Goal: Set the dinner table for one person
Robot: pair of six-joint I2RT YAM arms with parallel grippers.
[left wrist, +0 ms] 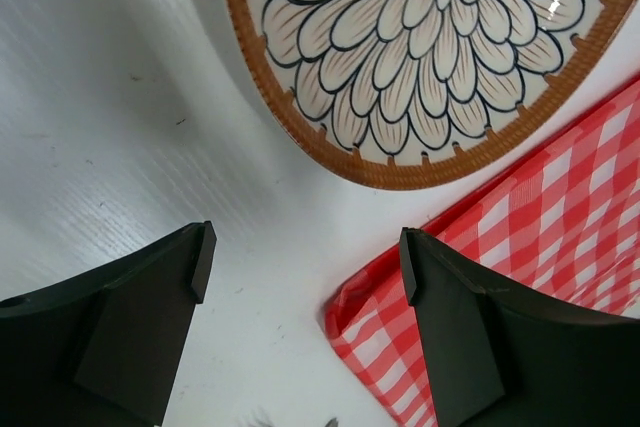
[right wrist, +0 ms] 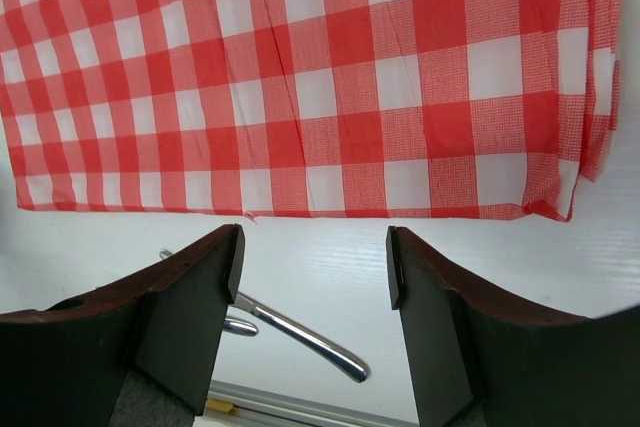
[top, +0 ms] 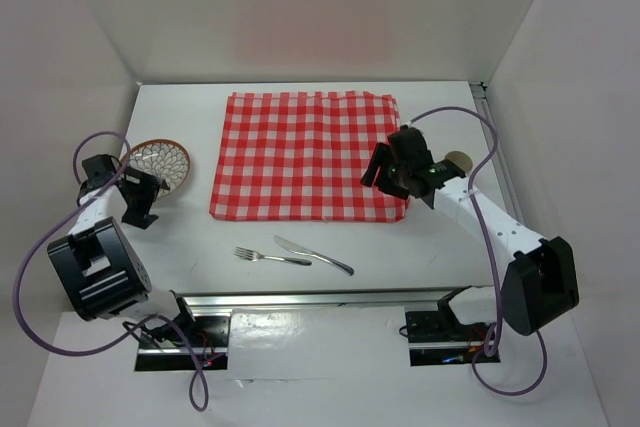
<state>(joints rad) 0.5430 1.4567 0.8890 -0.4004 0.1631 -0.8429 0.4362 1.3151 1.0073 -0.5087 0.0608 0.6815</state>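
The white dinner table [top: 180, 247] carries a red-and-white checked cloth [top: 305, 152] at its middle. A plate [top: 160, 162] with a petal pattern and brown rim lies left of the cloth. A fork [top: 262, 256] and a knife [top: 315, 255] lie in front of the cloth. My left gripper [top: 140, 205] is open and empty, raised above the table just in front of the plate [left wrist: 430, 47], with the cloth's corner [left wrist: 540, 247] to its right. My right gripper [top: 378, 169] is open and empty above the cloth's front right edge [right wrist: 300, 77], with the knife handle [right wrist: 300, 332] below it.
A silver rail [top: 330, 297] runs along the near table edge. A small tan round thing [top: 458, 160] sits right of the cloth, partly hidden by my right arm. White walls close the table at the back and sides.
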